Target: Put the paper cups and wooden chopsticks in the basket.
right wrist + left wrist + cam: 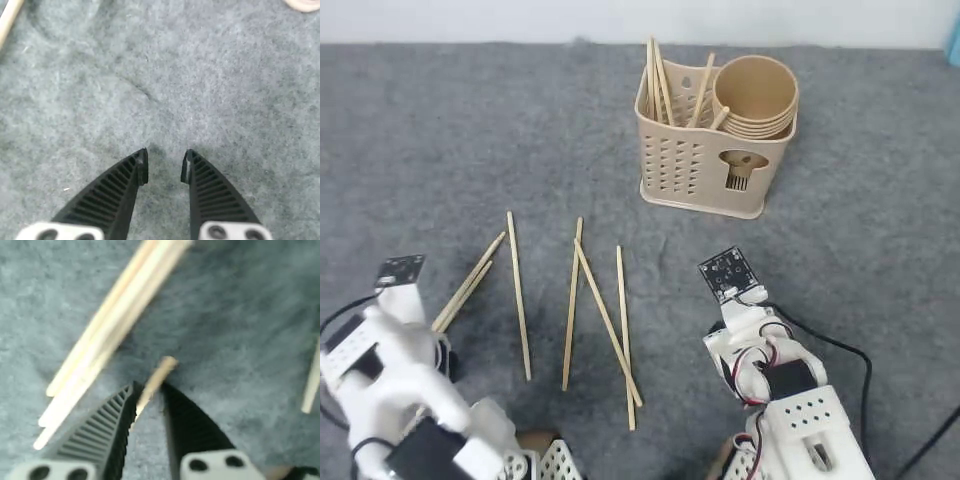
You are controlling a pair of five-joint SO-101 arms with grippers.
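Note:
The beige basket (695, 165) stands at the back right, holding a stack of paper cups (755, 90) and several upright wooden chopsticks (660, 80). Several more chopsticks (572, 305) lie loose on the grey carpet in the middle. My left gripper (149, 390) is low at the front left, closing on the end of one chopstick (162, 370), right beside a pair of chopsticks (115, 325) lying together. At the front right, my right gripper (165, 165) hangs open just over bare carpet, with nothing between its fingers.
The left arm's white body (390, 350) covers the near ends of the leftmost chopsticks (470, 280). A chopstick end (9, 20) and the basket's base (305, 4) show at the far corners of the right wrist view. Bare carpet lies between the right arm (760, 340) and the basket.

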